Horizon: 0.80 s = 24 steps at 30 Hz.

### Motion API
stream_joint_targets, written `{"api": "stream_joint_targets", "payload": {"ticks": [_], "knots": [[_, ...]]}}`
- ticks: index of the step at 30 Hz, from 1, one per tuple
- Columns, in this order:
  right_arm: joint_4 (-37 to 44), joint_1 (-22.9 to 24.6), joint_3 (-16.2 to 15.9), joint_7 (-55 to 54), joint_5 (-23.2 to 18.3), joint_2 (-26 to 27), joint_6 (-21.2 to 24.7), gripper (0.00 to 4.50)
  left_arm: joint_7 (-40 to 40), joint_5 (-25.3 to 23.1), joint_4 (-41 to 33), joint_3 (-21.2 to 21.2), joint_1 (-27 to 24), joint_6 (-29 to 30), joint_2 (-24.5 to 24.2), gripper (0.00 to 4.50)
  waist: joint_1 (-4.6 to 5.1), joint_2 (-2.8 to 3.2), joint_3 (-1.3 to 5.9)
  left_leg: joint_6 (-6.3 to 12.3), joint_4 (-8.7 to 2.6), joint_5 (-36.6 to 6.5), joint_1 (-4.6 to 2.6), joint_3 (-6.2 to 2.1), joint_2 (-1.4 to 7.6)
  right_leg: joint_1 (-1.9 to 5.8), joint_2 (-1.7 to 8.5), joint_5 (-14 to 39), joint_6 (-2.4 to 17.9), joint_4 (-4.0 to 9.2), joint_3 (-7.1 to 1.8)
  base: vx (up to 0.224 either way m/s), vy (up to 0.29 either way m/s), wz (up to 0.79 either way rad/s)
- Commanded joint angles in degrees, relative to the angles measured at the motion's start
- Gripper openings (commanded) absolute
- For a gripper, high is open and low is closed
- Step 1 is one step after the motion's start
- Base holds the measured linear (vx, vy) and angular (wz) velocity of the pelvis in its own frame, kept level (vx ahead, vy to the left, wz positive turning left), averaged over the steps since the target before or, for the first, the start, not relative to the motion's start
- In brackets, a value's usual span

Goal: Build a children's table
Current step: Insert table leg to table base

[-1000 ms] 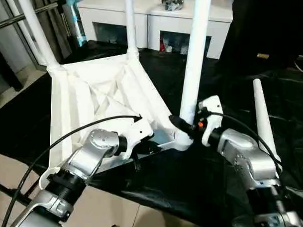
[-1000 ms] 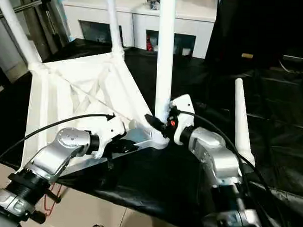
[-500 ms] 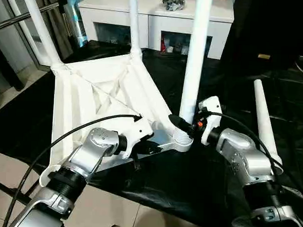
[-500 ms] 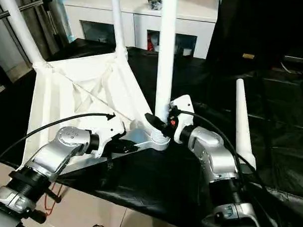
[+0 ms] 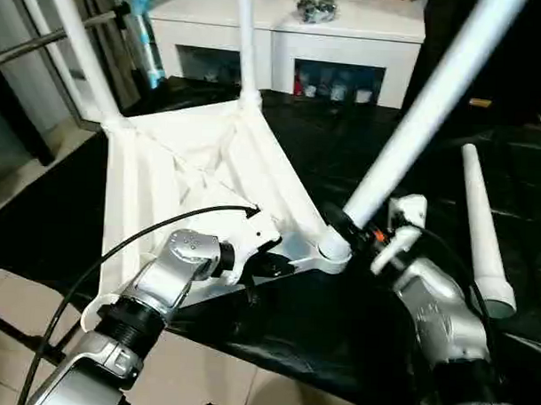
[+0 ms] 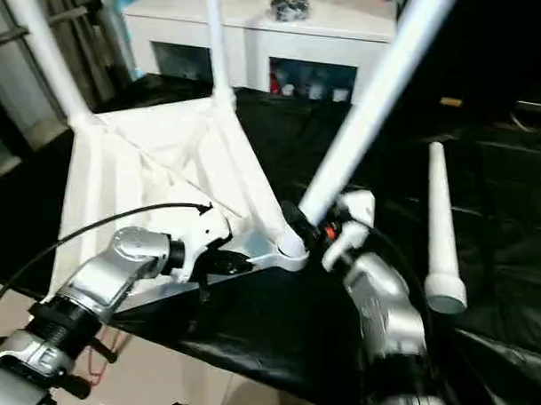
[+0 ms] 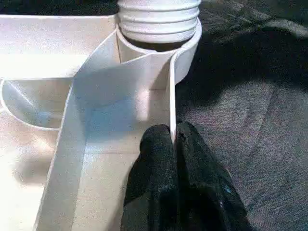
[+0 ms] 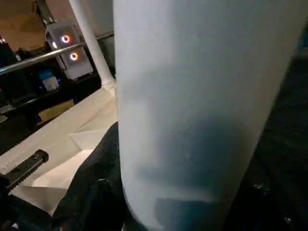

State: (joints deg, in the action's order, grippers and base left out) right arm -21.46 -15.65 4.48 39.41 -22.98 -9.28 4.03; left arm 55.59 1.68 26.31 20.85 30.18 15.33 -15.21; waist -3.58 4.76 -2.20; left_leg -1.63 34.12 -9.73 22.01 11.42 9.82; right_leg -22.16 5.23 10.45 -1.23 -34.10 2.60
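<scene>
Tilted now, no longer upright, the third leg [image 5: 416, 119] leans at its corner socket [image 7: 159, 33], clasped by the right gripper [image 5: 345, 230], so it is not yet seated. Left gripper [image 7: 174, 144] pinches the upturned tabletop's [image 5: 174, 164] rim. Fourth leg [image 5: 483, 228] lies on black sheeting [image 5: 337, 329] before a white cabinet [image 5: 285, 34].

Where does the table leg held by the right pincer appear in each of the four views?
Left eye view: tilted leg rising from centre to the upper right.
Right eye view: the same diagonal, centre to top right.
Left wrist view: its ribbed foot at the corner socket.
Right wrist view: fills the middle.
Shared landmark: the tabletop.
</scene>
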Motion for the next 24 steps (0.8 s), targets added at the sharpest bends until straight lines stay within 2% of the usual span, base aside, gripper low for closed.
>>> {"api": "stream_joint_targets", "payload": {"ticks": [1, 2, 5, 7, 8, 12, 13, 18, 20, 21, 22, 24], "knots": [[-3.0, 3.2, 0.6, -0.3, 1.9, -1.2, 0.6, 1.90, -1.3, -0.1, 1.3, -1.6, 1.8, -1.1, -0.5, 0.00, 0.70, -0.09, 2.64, -1.62, -5.34, -26.8, -1.86, -2.11, 3.03, 0.56, 3.05, 23.3, 10.8, 5.44, -1.85, 0.000, 0.000, 0.00], [-2.9, 3.7, -0.2, -1.0, 3.8, -2.0, -1.1, 1.90, -1.5, -0.2, 1.5, -1.7, 1.8, -1.2, -0.4, 0.00, 0.69, 0.17, 2.67, -1.57, -5.42, -26.7, -1.75, -2.20, 3.02, 0.67, 3.14, 23.2, 10.8, 5.37, -1.83, 0.000, 0.000, 0.00], [-4.9, 3.5, -1.3, -0.4, 5.9, -3.2, -4.5, 1.90, -1.6, -0.3, 1.6, -1.6, 1.8, -1.3, -0.2, 0.00, 0.79, 0.04, 2.57, -1.58, -5.37, -28.0, -1.95, -2.17, 3.01, 0.42, 3.24, 25.8, 10.4, 5.72, -1.83, 0.000, 0.000, 0.00], [-6.5, 2.6, -1.9, -0.3, 7.1, -3.7, -5.7, 1.90, -1.7, -0.4, 1.7, -1.6, 1.9, -1.4, -0.1, 0.00, 1.01, 0.03, 2.43, -1.68, -5.48, -28.7, -1.76, -2.32, 2.97, 0.44, 3.34, 28.0, 9.7, 5.86, -1.74, 0.000, 0.000, 0.00], [-6.8, 2.2, -2.4, -0.1, 7.5, -3.9, -5.7, 1.90, -1.6, -0.4, 1.7, -1.6, 1.9, -1.4, -0.1, 0.00, 1.11, 0.16, 2.38, -1.76, -5.46, -29.3, -1.84, -2.37, 2.96, 0.37, 3.37, 28.8, 9.5, 5.93, -1.71, 0.000, 0.000, 0.00], [-6.8, 0.1, -5.9, 0.8, 10.4, -4.8, -3.6, 1.90, -0.9, -0.3, 1.4, -1.3, 1.6, -1.6, -0.1, 0.00, 1.57, -0.07, 2.19, -2.05, -5.50, -31.0, -2.00, -2.56, 2.88, 0.12, 3.28, 32.3, 8.3, 6.34, -1.63, 0.000, 0.000, 0.00], [-7.3, -1.5, -7.9, 1.8, 11.2, -5.0, -2.4, 1.90, -0.4, -0.4, 1.2, -1.0, 1.4, -1.8, -0.2, 0.00, 1.75, -0.16, 2.17, -2.06, -5.53, -31.6, -2.03, -2.67, 2.90, -0.01, 3.30, 33.1, 7.9, 6.41, -1.60, 0.000, 0.000, 0.00], [-10.4, -5.3, -11.3, 5.6, 12.6, -5.4, -1.4, 1.90, 2.2, -0.2, -0.3, 0.3, 0.9, -1.8, -0.9, 0.00, 2.66, -0.13, 2.10, -1.94, -5.62, -32.9, -1.61, -2.97, 2.84, 0.14, 3.41, 34.0, 7.9, 6.35, -1.42, 0.000, 0.000, 0.00], [-10.9, -5.8, -11.7, 6.2, 12.8, -5.5, -1.4, 1.90, 2.6, -0.2, -0.5, 0.4, 0.9, -1.8, -1.1, 0.00, 2.75, 0.01, 2.14, -1.96, -5.72, -32.8, -1.56, -3.00, 2.92, 0.10, 3.41, 33.3, 7.9, 6.38, -1.44, 0.000, 0.000, 0.00], [-11.2, -6.3, -12.1, 7.0, 12.8, -5.7, -1.1, 1.90, 3.1, -0.2, -0.9, 0.7, 0.8, -1.7, -1.3, 0.00, 2.75, -0.19, 2.22, -1.92, -5.71, -32.8, -1.70, -2.94, 2.97, 0.06, 3.35, 32.2, 8.3, 6.40, -1.49, 0.000, 0.000, 0.00], [-11.4, -6.9, -12.7, 8.4, 13.1, -6.1, -0.9, 1.90, 3.9, -0.3, -1.3, 1.2, 0.8, -1.7, -1.7, 0.00, 2.78, -0.79, 2.28, -1.66, -5.73, -32.2, -1.60, -2.80, 2.99, 0.11, 3.26, 31.0, 8.8, 6.34, -1.53, 0.000, 0.000, 0.00], [-11.3, -7.4, -13.4, 10.4, 13.0, -6.7, -0.2, 1.90, 4.6, -0.4, -1.6, 1.6, 0.8, -1.8, -2.0, 0.00, 2.62, -0.41, 2.36, -1.44, -5.71, -31.5, -1.63, -2.79, 3.01, 0.20, 3.34, 30.1, 9.3, 6.10, -1.58, 0.000, 0.000, 0.00]]}}
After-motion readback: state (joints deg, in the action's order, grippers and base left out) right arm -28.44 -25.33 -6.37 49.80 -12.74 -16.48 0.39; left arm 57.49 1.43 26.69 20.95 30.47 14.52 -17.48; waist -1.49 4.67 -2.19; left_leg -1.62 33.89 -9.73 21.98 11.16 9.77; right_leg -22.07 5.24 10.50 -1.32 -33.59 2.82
